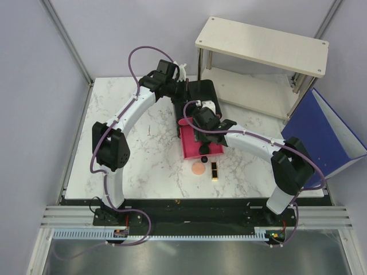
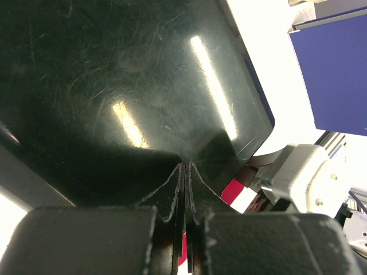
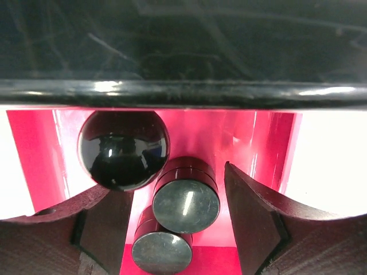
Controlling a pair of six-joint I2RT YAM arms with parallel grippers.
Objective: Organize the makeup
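Observation:
A pink drawer (image 1: 188, 150) stands pulled out of the black box (image 1: 202, 90) at the table's middle. In the right wrist view two small black round jars (image 3: 186, 203) (image 3: 161, 252) stand upright on the drawer's floor (image 3: 252, 140), beside a glossy black ball-shaped knob (image 3: 123, 150). My right gripper (image 1: 203, 136) (image 3: 184, 220) is open over the drawer, with the upper jar between its fingers and gaps on both sides. My left gripper (image 1: 179, 91) (image 2: 186, 167) is shut, its tips at the box's glossy black top. A round peach disc (image 1: 198, 168) and a black-gold lipstick (image 1: 214, 169) lie on the table in front of the drawer.
A light wooden two-level shelf (image 1: 264, 46) stands at the back right. A blue box (image 1: 324, 134) leans at the right table edge. Grey walls close the left and back sides.

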